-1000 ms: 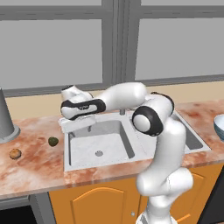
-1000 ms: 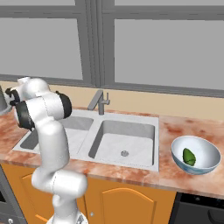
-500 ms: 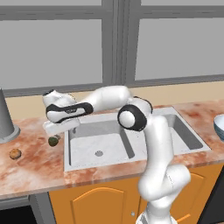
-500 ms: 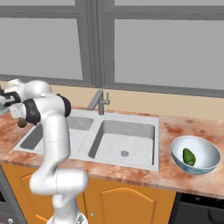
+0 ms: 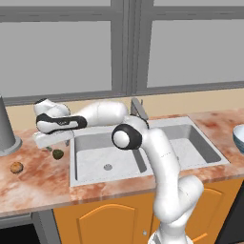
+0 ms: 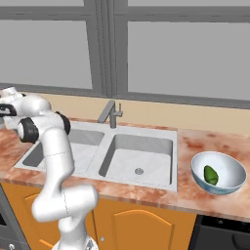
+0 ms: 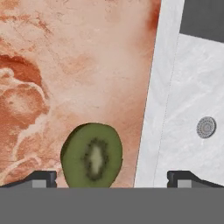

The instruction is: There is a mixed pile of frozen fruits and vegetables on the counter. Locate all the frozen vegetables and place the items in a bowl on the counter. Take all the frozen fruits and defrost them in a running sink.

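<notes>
The claw [image 7: 111, 177] is held wide open just above the worktop [image 7: 78, 65], left of the sink [image 5: 143, 147]. The halved kiwi [image 7: 91, 155] is seen lying between its 2 fingertips [image 7: 41, 178], beside the sink rim. An orange-tan ball [image 5: 16, 167] is seen further left. The bowl [image 6: 218, 173] holds the green oblong [image 6: 211, 174].

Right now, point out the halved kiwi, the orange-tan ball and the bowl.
halved kiwi [image 7: 92, 155], hand view, pale core of its cut face.
orange-tan ball [image 5: 16, 167], left base view, middle of the ball.
bowl [image 6: 229, 173], right base view, bare inner wall.
</notes>
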Robot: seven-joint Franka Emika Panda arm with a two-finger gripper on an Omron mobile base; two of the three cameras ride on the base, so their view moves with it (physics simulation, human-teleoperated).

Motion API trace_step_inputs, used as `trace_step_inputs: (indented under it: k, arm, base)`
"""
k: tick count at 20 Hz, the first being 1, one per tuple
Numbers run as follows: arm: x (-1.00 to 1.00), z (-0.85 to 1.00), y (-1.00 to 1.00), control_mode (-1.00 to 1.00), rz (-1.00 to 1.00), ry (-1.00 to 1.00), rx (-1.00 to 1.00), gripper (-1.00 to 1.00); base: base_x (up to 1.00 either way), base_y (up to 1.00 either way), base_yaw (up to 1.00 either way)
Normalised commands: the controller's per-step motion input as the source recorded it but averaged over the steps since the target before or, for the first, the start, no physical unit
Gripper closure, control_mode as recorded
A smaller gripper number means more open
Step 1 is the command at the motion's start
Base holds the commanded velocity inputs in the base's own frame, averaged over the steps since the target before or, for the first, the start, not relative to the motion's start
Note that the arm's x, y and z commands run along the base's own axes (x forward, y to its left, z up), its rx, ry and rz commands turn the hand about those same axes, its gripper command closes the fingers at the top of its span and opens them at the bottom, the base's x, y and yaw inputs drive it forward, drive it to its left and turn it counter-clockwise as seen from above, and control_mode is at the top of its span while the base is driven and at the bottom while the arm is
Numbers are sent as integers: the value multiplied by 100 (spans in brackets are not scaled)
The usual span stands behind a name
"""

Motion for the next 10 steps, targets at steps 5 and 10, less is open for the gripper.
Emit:
trace_step_inputs:
  k: [5,10]
  arm:
    - [20,-14,36,-100,-7,-2,9,-100]
    - [-17,-23,-1,-100,-5,-1,0,-100]
  base:
    - [0,0,0]
    - [0,0,0]
